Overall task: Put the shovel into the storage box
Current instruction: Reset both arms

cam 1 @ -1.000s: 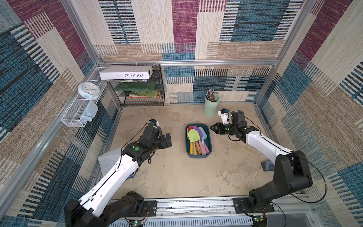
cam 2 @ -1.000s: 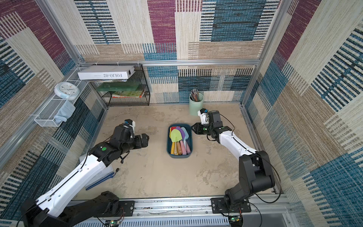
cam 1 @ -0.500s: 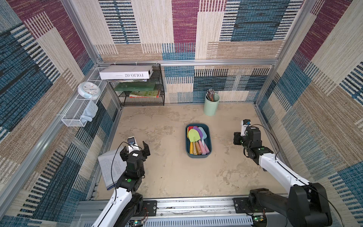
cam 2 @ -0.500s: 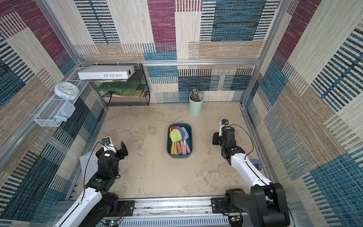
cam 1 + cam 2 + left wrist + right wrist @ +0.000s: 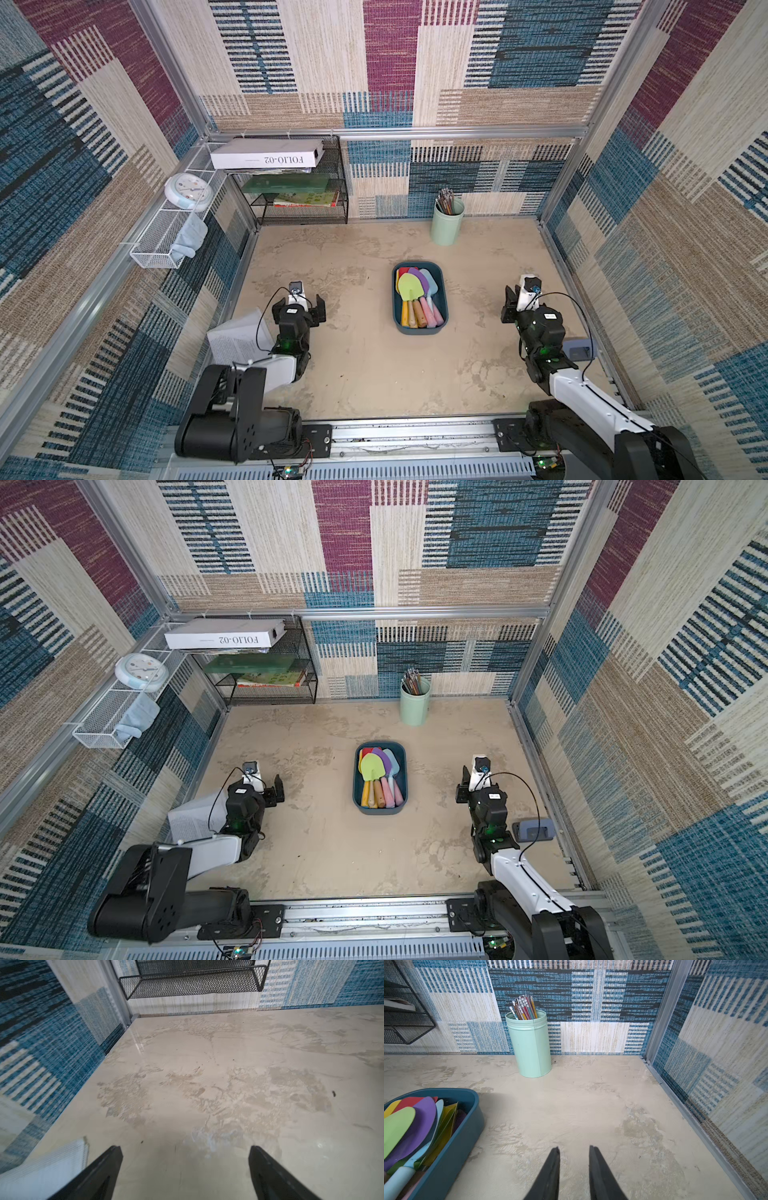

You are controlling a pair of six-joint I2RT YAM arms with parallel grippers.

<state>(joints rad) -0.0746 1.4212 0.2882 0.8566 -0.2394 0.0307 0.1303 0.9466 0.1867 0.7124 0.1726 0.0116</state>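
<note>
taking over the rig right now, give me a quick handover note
Left tool: open wide, empty.
Right tool: jaws slightly apart, empty, off to the side of the storage box.
Shovels: several coloured ones lie inside the storage box, handles toward the robot.
Done: it looks so; no shovel shows outside the box.
Left: probably nothing; check, then stop.

The mottled beige bench [image 5: 374, 365] is open on both sides of the dark teal-blue plastic storage box [image 5: 419, 331] and in front of it. Behind the box stands a mint-green cylindrical cup [image 5: 446, 226]. Well left of the box are a black wire-mesh shelf [image 5: 303, 208] and a white printed sheet [image 5: 237, 340]. A small grey-blue block [image 5: 579, 351] lies well to the right.
</note>
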